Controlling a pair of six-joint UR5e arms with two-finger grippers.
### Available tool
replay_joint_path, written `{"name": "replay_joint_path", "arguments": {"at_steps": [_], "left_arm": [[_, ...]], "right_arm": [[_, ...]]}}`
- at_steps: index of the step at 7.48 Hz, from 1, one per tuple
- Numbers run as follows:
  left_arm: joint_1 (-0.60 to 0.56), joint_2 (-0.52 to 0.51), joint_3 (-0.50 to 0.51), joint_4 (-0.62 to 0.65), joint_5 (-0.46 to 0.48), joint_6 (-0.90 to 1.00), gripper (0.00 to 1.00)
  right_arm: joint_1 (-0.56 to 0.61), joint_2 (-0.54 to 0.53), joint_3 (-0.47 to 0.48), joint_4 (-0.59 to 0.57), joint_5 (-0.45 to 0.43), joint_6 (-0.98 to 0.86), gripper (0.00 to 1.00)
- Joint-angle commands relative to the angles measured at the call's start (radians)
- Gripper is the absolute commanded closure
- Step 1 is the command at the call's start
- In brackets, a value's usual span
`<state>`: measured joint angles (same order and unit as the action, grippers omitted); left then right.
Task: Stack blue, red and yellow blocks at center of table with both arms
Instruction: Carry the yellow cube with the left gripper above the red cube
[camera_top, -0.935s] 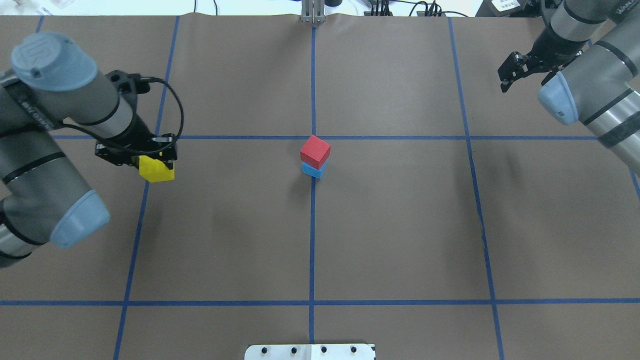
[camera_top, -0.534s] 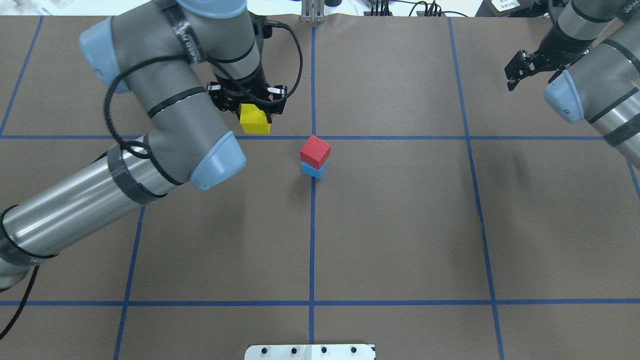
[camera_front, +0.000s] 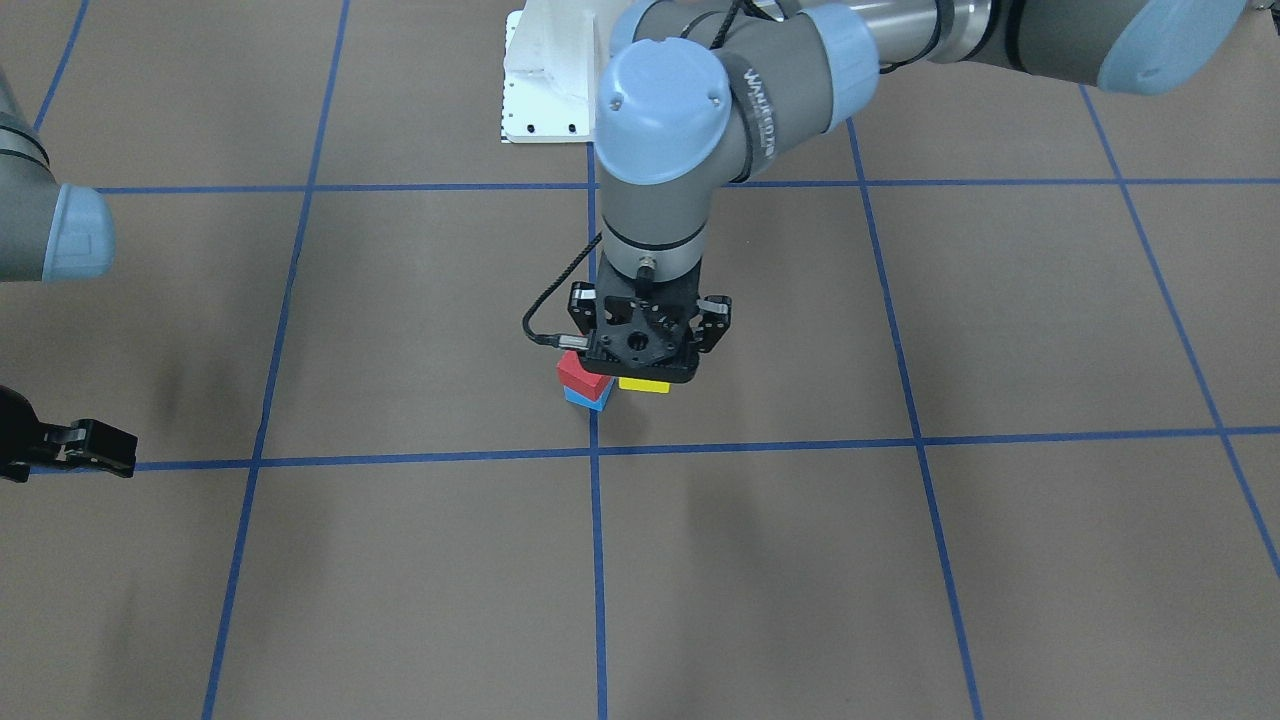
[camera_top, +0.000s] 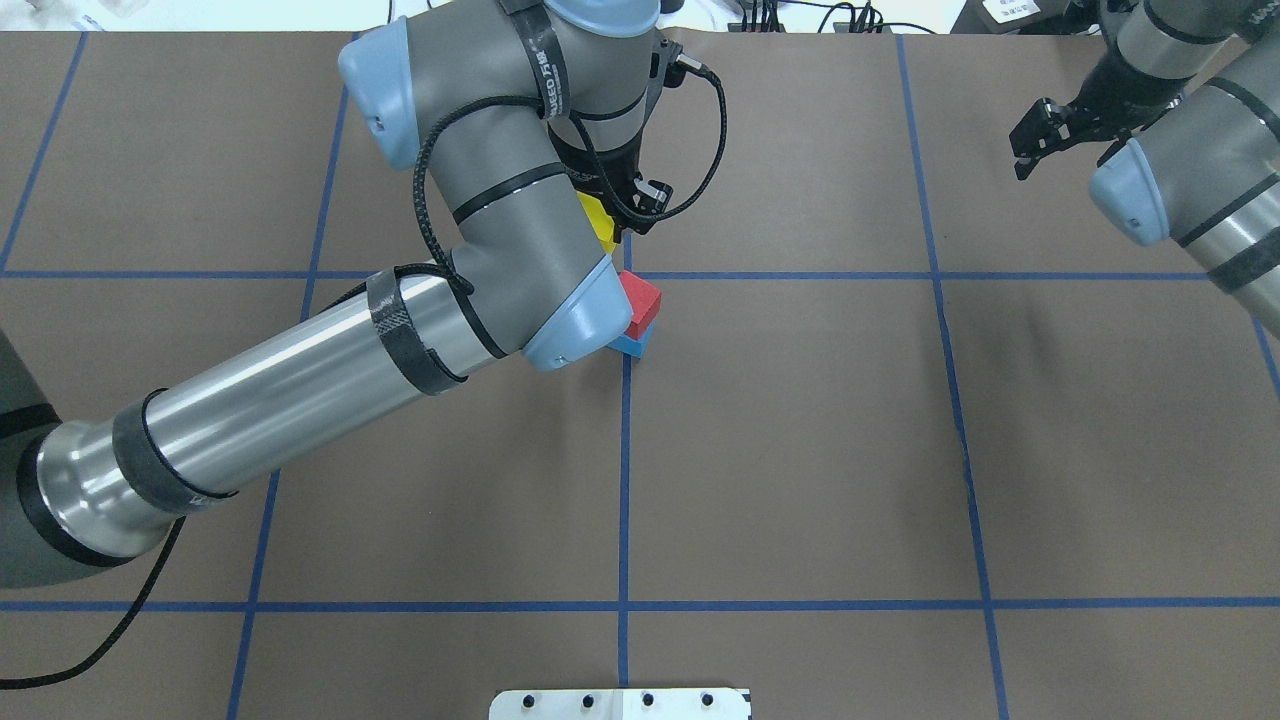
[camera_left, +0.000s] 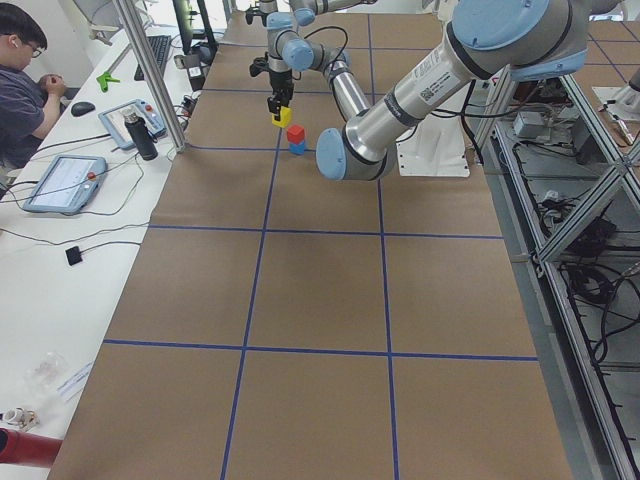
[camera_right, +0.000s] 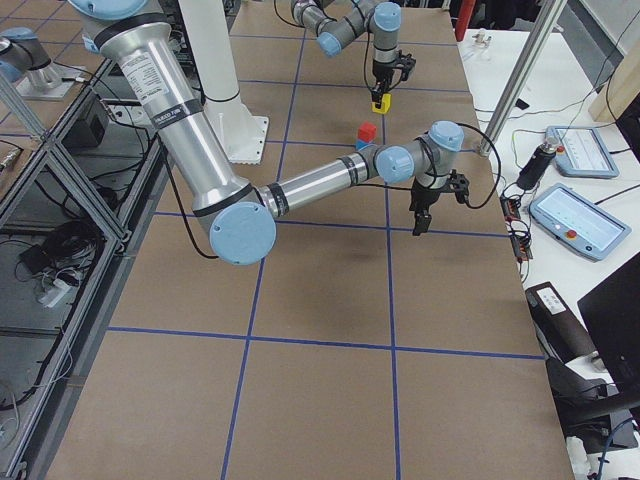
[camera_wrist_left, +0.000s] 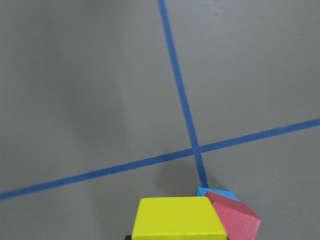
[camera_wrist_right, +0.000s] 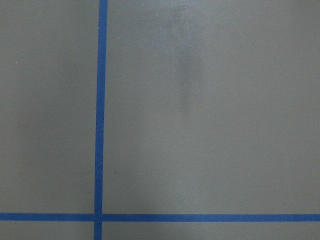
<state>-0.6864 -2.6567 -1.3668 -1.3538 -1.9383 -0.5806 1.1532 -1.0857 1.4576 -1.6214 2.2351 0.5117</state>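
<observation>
A red block (camera_top: 642, 305) sits on a blue block (camera_top: 632, 346) at the table's centre cross. My left gripper (camera_top: 612, 212) is shut on a yellow block (camera_top: 598, 220) and holds it in the air just beside the stack, on its far left side, apart from it. The front view shows the yellow block (camera_front: 643, 384) under the gripper (camera_front: 645, 350), next to the red block (camera_front: 580, 374). The left wrist view shows the yellow block (camera_wrist_left: 177, 220) with the red block (camera_wrist_left: 232, 220) at its right. My right gripper (camera_top: 1035, 140) is open and empty at the far right.
Blue tape lines (camera_top: 625, 500) divide the brown table cover into squares. A white base plate (camera_top: 620, 703) sits at the near edge. My left forearm (camera_top: 300, 400) stretches over the left half. Operator devices (camera_right: 570, 215) lie beyond the table's far side.
My left arm has swung right from the table's left side, carrying the yellow block to just beside the red-on-blue stack. The right gripper has drawn back slightly.
</observation>
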Motion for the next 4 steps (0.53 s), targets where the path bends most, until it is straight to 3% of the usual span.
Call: {"name": "replay_joint_path", "arguments": {"at_steps": [1, 4], "left_arm": [[0.053, -0.003, 0.023, -0.016, 0.009, 0.061, 1.0], [0.07, -0.049, 0.07, -0.018, 0.001, 0.042, 1.0]], "right_arm": [[0.0, -0.005, 0.003, 0.0, 0.001, 0.014, 0.0], [0.0, -0.016, 0.001, 0.0, 0.003, 0.013, 0.0]]}}
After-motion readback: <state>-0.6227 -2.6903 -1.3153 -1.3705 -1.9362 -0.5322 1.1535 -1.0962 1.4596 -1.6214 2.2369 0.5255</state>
